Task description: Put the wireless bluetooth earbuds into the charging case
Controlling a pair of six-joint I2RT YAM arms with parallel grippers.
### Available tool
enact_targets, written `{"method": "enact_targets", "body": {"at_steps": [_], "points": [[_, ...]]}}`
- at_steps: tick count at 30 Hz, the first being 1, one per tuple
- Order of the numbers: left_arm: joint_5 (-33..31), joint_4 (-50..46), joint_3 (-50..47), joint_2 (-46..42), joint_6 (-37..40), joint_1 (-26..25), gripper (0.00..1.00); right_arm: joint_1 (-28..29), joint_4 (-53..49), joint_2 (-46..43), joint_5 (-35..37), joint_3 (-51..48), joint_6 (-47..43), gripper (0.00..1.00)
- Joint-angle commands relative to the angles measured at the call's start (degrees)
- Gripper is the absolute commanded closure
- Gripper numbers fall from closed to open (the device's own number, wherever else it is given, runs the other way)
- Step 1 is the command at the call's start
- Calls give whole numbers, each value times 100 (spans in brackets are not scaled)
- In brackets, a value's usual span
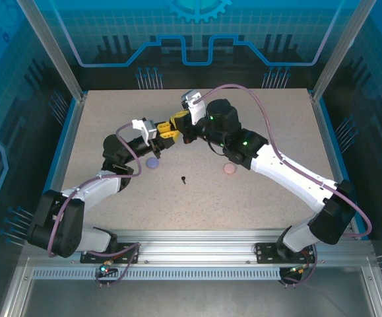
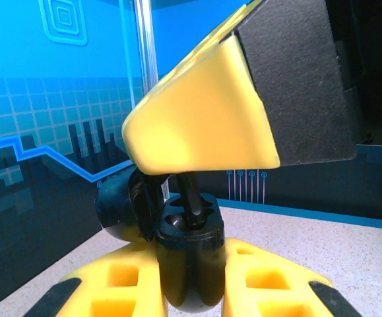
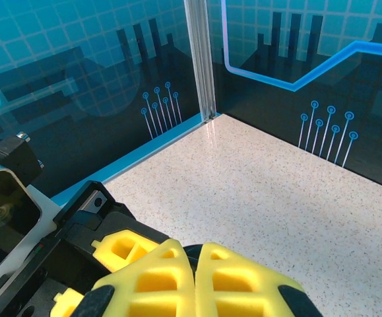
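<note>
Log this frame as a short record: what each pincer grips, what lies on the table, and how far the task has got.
left pincer: shut on the black charging case, lid open
right pincer: shut, apparently pinching a black earbud whose stem reaches down into the case's socket
on table: purple round case, pink round case, loose black earbud
table: speckled, pale
stage: one earbud at the socket; whether it is seated cannot be told
</note>
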Motion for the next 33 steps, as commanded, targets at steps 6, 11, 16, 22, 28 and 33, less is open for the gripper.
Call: {"method": "enact_targets", "body": {"at_steps": [6, 11, 16, 22, 28, 33], "points": [[-2, 159, 182, -237, 229, -53, 100, 17, -118, 113, 38, -265, -58, 99], [-21, 93, 200, -260, 265, -53, 100, 40, -222, -18, 121, -424, -330, 100], [-52, 66, 200, -281, 301, -54, 100, 37, -432, -74, -82, -451, -653, 100], [-44, 74, 209, -299, 278, -62, 100, 58, -658, 114, -298, -297, -684, 98], [-52, 22, 189, -286, 317, -97, 100, 73, -577, 216, -290, -26, -405, 88], [-113, 52, 173, -196, 340, -130, 100, 89, -680, 275, -94, 604, -110, 49]]}}
